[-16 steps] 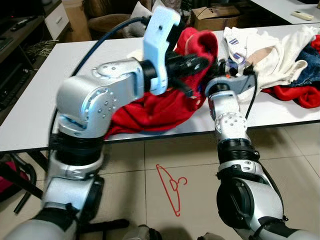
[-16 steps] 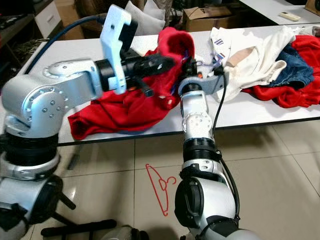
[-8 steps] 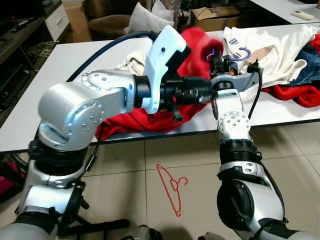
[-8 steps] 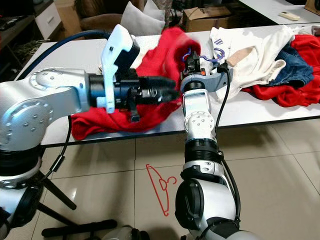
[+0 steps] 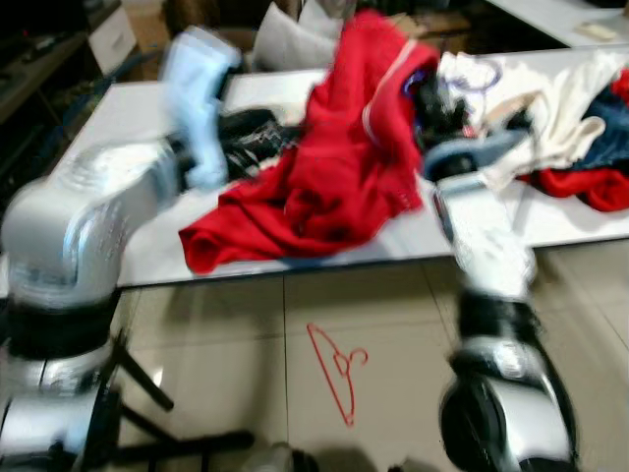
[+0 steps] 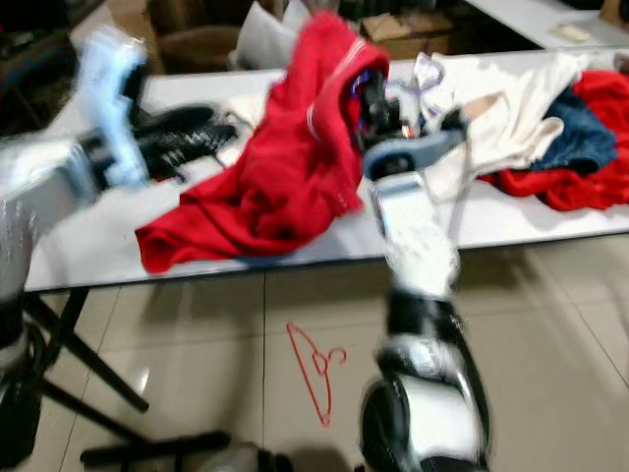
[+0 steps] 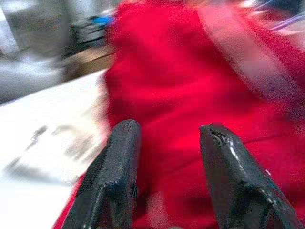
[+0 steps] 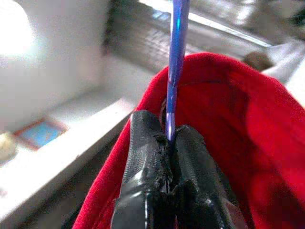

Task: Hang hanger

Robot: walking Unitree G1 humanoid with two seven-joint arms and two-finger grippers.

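My right gripper [image 8: 169, 134] is shut on the thin blue hanger [image 8: 177, 57], held up over the white table [image 5: 118, 108]. A red garment [image 5: 344, 157] hangs from that hanger, its lower part lying on the table. The hanger's purple hook [image 5: 479, 75] shows just behind the right gripper [image 5: 429, 98]. My left gripper [image 7: 167, 140] is open, its fingers [image 7: 119, 143] a short way from the red cloth with nothing between them. In the blurred eye views the left gripper [image 5: 257, 128] is over the table, left of the garment.
A red hanger [image 5: 334, 372] lies on the tiled floor between my arms. White [image 5: 555, 88], red and blue clothes [image 5: 600, 167] are piled on the table's right. A cardboard box [image 6: 403, 29] and a chair stand behind the table.
My left arm has pulled back to the left, away from the red garment. The right gripper has lifted the hanger, so the garment now hangs higher. The views have blurred.
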